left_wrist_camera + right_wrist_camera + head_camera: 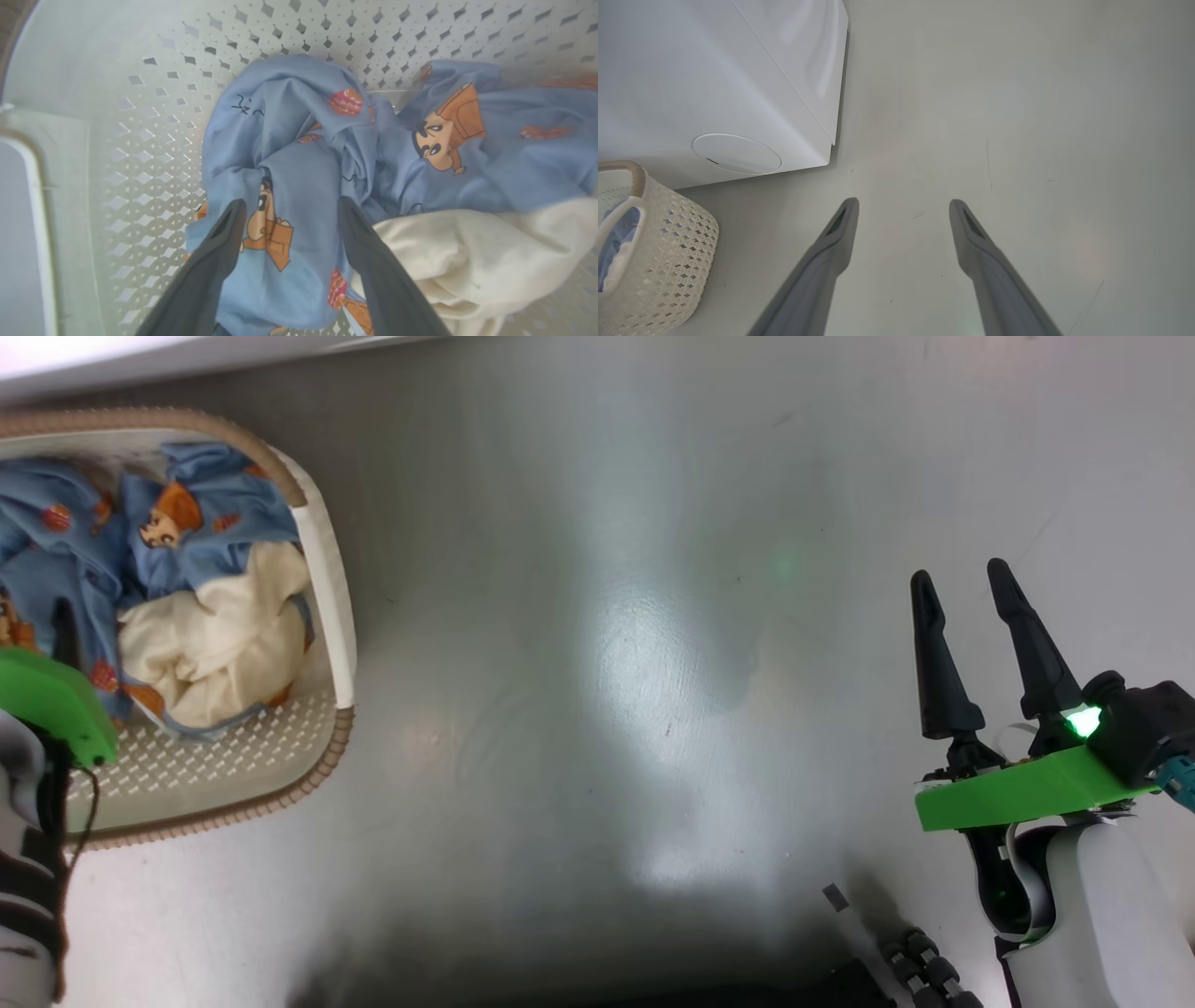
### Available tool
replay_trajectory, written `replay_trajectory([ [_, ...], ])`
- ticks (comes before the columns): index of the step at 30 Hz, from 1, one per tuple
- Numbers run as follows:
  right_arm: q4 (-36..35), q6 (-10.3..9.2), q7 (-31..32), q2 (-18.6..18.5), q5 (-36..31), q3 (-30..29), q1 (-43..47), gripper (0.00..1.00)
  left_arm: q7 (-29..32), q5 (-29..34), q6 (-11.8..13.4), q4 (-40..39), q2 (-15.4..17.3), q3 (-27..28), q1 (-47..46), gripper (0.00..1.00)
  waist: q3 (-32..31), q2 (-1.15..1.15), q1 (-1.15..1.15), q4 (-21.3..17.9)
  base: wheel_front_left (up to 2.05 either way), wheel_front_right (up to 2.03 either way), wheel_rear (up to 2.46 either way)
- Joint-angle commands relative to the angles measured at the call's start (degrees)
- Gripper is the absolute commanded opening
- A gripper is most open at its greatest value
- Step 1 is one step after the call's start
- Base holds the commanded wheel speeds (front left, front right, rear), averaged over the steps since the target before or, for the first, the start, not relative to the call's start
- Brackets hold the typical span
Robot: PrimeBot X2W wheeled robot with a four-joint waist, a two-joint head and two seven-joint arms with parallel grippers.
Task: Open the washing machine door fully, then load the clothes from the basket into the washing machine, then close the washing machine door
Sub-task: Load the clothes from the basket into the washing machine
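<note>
The basket (331, 607) holds the clothes (215, 537), left hand (292, 203) spread over them, right hand (960, 571) likewise spread.

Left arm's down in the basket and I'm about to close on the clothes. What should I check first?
1. Left gripper open: ok.
2. Blue fabric between its fingers: ok, a fold sits between the tips.
3. Cream garment in the grasp too: not ok, it lies outside one finger.
4. Basket upright on the floor: ok.
5. Right gripper open, apart from the basket: ok.
6. Washing machine door fully open: cannot tell from the washing machine corner in the right wrist view.
</note>
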Motion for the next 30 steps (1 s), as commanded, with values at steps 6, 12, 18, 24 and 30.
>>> replay_trajectory([
  [6,-1.6,0.57,-0.3,0.5,0.8,1.2,1.5,1.00,1.8,1.4,0.8,1.8,4.8,-0.9,-1.6,1.00,2.4,0.00,0.00,-0.6,0.00,0.00,0.00],
  [12,-2.4,0.57,-0.3,0.6,0.9,1.1,1.6,1.00,5.3,1.8,1.3,3.2,5.6,-2.2,-4.7,1.00,4.4,0.00,0.00,-0.9,0.00,0.00,0.00],
  [18,-3.2,0.57,-0.3,0.5,1.1,1.1,1.5,1.00,6.2,1.7,1.8,3.6,6.0,-2.8,-6.4,1.00,5.6,0.00,0.00,-1.3,0.00,0.00,0.00],
  [24,-4.0,0.57,-0.3,0.5,1.3,1.0,1.5,1.00,7.9,0.1,2.1,4.3,5.9,-2.1,-7.5,0.59,6.5,0.00,0.00,-1.8,0.00,0.00,0.00],
  [30,-4.8,0.57,-0.3,0.4,1.2,0.4,1.4,1.00,6.6,-1.5,1.7,4.5,4.9,-1.6,-7.7,0.00,6.1,0.00,0.00,-1.7,0.00,0.00,0.00],
])
